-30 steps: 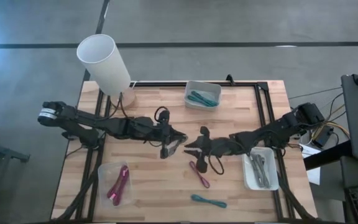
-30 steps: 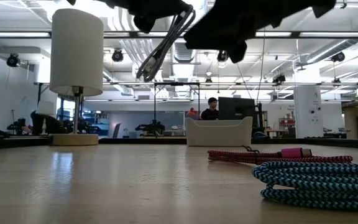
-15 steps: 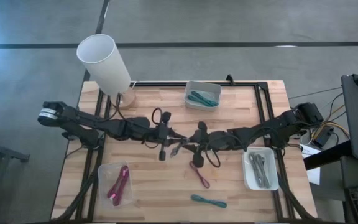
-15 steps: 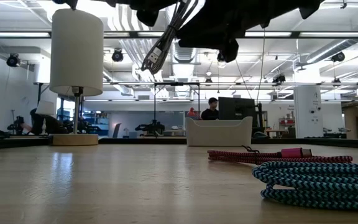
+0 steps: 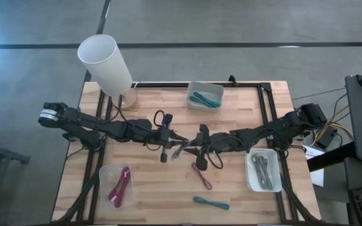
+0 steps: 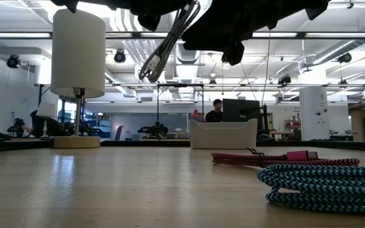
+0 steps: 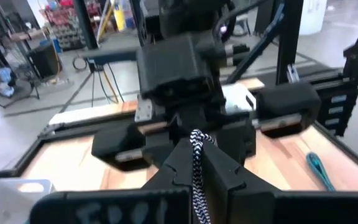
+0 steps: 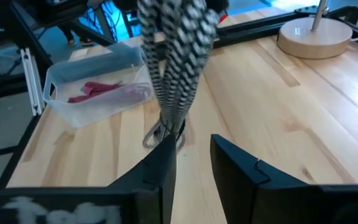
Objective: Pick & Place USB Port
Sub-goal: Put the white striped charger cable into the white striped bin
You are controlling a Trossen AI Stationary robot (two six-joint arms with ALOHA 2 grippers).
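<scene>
The USB cable is a black-and-white braided bundle [image 5: 180, 149], folded into several strands. It hangs in the air over the table's middle, with its plug ends [image 6: 149, 69] lowest. My left gripper [image 5: 171, 141] reaches in from the table's left and is shut on it. My right gripper [image 5: 192, 147] comes from the right and faces the left one. It is open, with its fingers [image 8: 166, 158] just before the bundle's hanging end [image 8: 161, 132]. Whether they touch it, I cannot tell. My left gripper pinches the braided bundle between its two fingers [image 7: 179, 163], with a loop of the cable [image 7: 196, 142] showing above them. The fingers come in roughly level from the table's left. The bundle hangs below them, lifted clear of the table, several strands together.
A pink cable [image 5: 201, 176] and a teal cable [image 5: 210, 203] lie on the table near the front. Three bins stand around: one with teal cables [image 5: 205, 95] at the far edge, one with pink cables [image 5: 118, 185] near left, one with grey cables [image 5: 264, 171] at the right. A white lamp [image 5: 109, 66] stands far left.
My right gripper has barely moved, staying close to the left gripper and the hanging cable. The cable's hanging end has swung a little below the left gripper.
</scene>
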